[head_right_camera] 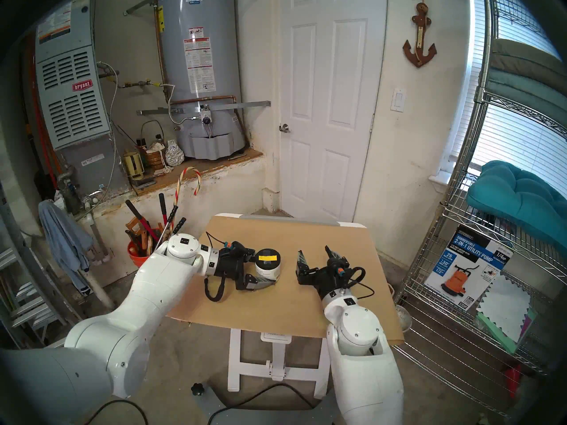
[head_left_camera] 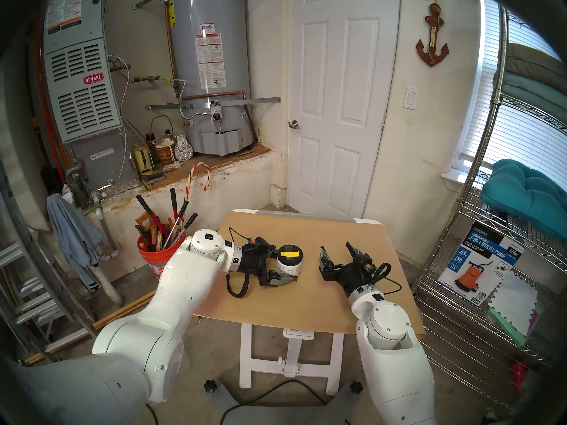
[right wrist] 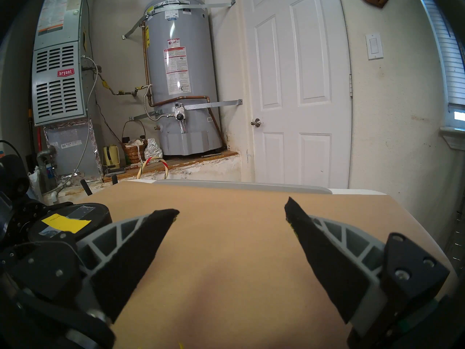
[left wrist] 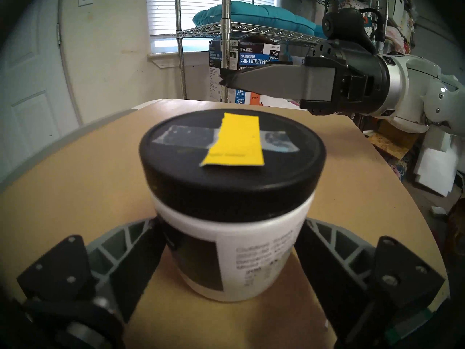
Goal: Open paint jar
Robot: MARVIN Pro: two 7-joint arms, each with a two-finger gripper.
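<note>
On tabletop point(head_left_camera: 306, 304), left of centre: paint jar point(head_left_camera: 289, 263) upright, black lid point(left wrist: 231, 162) on, left gripper point(left wrist: 230, 236) clamped round white body. Right gripper point(head_left_camera: 336, 252) spread wide, empty, beside jar. Your risks — jar spins in grip when lid twists; low hold lets it tip.

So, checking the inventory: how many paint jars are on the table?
1. The paint jar stands left of centre on the table, between the left gripper's fingers, black lid on.
</note>
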